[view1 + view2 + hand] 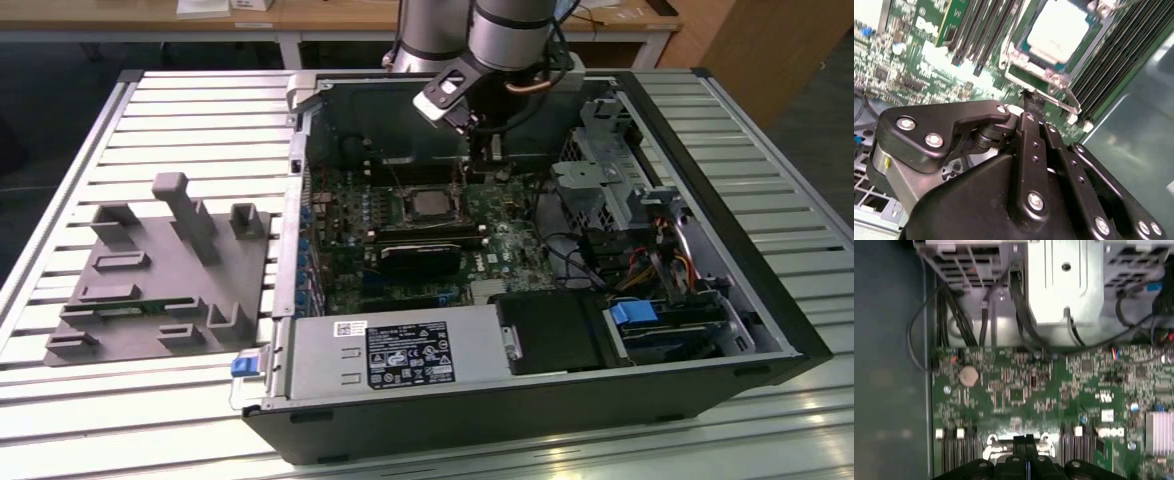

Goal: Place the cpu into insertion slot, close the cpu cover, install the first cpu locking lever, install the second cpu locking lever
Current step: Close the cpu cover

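The cpu [1059, 32] is silvery-grey, the circuit board [1019, 390] green, the gripper [1032, 102] black, the slatted table [200, 110] pale

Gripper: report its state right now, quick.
Gripper: shut, nothing seen held in it; its tip is close to the edge of the cpu cover.

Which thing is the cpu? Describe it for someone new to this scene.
In the open computer case, look at the green circuit board. The cpu is the flat silvery square framed in metal, between rows of long black memory slots; unlike the larger black block nearby, it is pale and shiny.
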### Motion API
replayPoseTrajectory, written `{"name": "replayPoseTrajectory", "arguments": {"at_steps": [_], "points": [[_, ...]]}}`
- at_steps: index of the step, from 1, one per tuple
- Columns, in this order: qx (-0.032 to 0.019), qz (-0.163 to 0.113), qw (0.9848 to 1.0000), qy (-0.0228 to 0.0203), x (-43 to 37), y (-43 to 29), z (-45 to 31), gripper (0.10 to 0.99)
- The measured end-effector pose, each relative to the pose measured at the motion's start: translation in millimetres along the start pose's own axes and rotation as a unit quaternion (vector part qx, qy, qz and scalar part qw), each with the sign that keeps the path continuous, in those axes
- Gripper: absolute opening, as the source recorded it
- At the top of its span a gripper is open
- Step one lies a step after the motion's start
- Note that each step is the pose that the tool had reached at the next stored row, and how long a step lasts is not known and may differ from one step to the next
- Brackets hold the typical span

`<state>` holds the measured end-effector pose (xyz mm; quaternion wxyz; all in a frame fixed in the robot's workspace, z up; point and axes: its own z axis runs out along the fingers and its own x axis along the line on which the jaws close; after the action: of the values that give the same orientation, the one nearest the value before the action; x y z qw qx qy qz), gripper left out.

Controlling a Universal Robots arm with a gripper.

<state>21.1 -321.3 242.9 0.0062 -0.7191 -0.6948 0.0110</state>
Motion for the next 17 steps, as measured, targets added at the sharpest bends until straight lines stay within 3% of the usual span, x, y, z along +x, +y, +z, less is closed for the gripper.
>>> {"name": "replayPoseTrajectory", "arguments": {"at_steps": [4,11,17], "points": [[-0.0014,0.000,1.0000,0.0002,-0.3,-9.1,0.3,0.106],[-0.0034,0.000,1.0000,0.0005,-0.5,-17.3,0.5,0.106],[-0.0106,0.000,0.9999,0.0020,-1.4,-35.0,1.4,0.106]]}}
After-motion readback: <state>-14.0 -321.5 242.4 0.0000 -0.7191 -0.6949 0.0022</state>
